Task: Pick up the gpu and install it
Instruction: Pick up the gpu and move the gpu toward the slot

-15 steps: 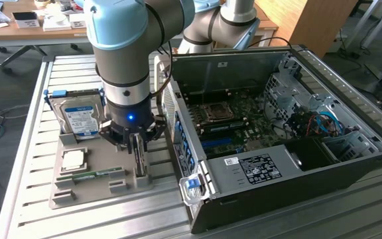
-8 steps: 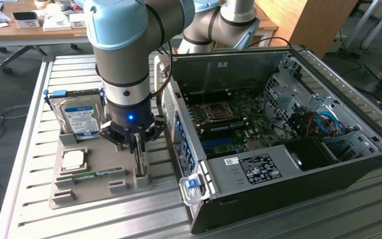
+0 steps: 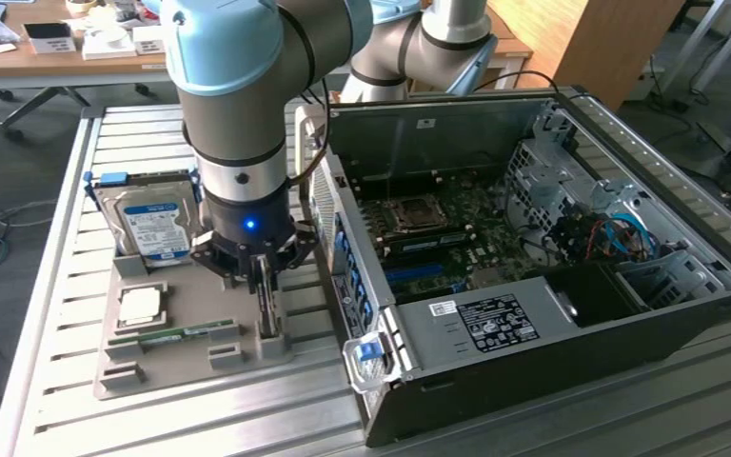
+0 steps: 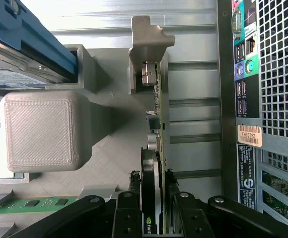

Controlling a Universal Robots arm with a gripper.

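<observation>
The end effector (image 3: pixel 258 274) is down over the grey printed fixture tray (image 3: pixel 187 369) in the lower left of the exterior view. Its fingers are drawn narrow around the gpu (image 3: pixel 267 309), and the wrist view shows a fingertip pad (image 4: pixel 133 179) at each face of the card, seemingly touching it, so I judge the grip made. The gpu sits in its slot in the tray, on its long edge. That pose explains the approach: an upright card offers its two flat faces to a straight-down pinch, which a card lying flat would not. In the wrist view the card is seen edge-on, green board on one side and black fan housing on the other, with the metal end bracket (image 4: pixel 151 39) at the end away from the fingers; the grip is therefore on the fan end, clear of the bracket. The other tray pockets hold a hard drive (image 3: pixel 156 224) with a blue-and-white label, a processor chip (image 3: pixel 141 305) and a narrow memory stick (image 3: pixel 175 333), each apart from the card, leaving the fingers room to come down. The open computer case (image 3: pixel 670 314) lies on its side on the slatted metal counter (image 3: pixel 54 190) just beside the tray, towards the exterior view's right, its motherboard (image 3: pixel 467 219) facing up, so the expansion slots are reachable from above. No lift shows, and the install is not yet done.
</observation>
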